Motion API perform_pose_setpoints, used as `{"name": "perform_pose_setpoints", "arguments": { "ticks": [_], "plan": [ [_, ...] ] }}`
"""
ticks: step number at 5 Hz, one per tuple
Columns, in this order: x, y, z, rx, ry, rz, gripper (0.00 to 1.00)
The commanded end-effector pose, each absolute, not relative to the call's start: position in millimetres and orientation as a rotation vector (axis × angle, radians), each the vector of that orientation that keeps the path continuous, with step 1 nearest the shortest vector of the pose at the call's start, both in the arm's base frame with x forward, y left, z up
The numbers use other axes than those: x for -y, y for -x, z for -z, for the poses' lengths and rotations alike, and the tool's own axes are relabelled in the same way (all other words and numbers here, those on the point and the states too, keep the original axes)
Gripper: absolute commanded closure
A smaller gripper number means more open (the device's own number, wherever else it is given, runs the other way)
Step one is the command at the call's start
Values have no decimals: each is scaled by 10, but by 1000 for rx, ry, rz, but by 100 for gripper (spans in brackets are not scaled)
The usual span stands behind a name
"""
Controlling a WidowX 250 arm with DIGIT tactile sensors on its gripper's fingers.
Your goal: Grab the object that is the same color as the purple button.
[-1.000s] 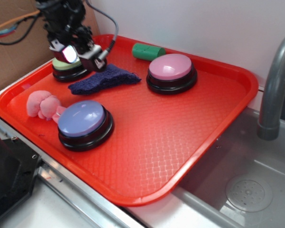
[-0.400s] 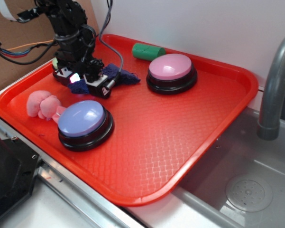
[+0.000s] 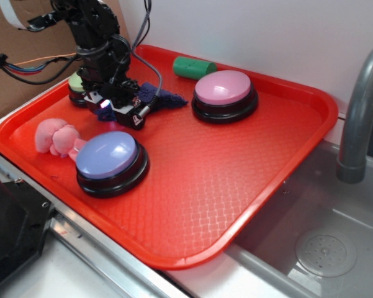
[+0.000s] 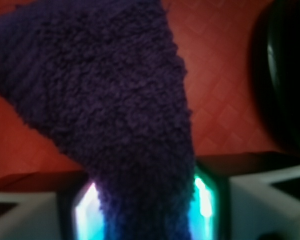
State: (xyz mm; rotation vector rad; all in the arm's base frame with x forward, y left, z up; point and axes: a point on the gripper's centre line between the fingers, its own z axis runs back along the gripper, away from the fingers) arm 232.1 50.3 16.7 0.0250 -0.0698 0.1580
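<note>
Cloth: your target, the small dark purple-navy knitted cloth (image 3: 156, 96), lies on the red plastic tray (image 3: 248, 180) near its back left, between the green-domed button (image 3: 78, 84) and the pink-domed button on a black base (image 3: 224, 94). In the wrist view the cloth (image 4: 105, 105) fills most of the picture and its narrow end runs down between the two pale fingers (image 4: 25, 210).
Pincer: you have the black pincer (image 3: 116, 107) down low over the cloth's left end, its jaws standing on either side of the knit; whether they already press on it, you cannot tell.
Purple button: the large round button with the pale lavender-blue dome (image 3: 108, 159) sits near the tray's front left, just in front of the pincer.
Neighbours: a pink plush toy (image 3: 54, 136) lies just left of that button; a green cylinder (image 3: 192, 67) rests by the tray's back rim.
Surroundings: a grey tap (image 3: 360, 118) stands to the right over the sink.
</note>
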Motion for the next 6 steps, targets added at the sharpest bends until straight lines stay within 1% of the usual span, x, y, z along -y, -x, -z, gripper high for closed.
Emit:
{"name": "perform_pose_setpoints", "arguments": {
  "ticks": [1, 2, 3, 4, 5, 6],
  "plan": [
    [-514, -2375, -346, 119, -25, -157, 100],
    [-508, -2380, -441, 116, -40, -171, 100],
    [-447, -2374, -712, 62, -2, -110, 100],
    [-305, -2413, -1025, 46, -30, -27, 100],
    [-118, -2434, -1289, 69, -24, 41, 100],
    [131, -2423, -1506, 99, -37, 110, 100]
  ]
}}
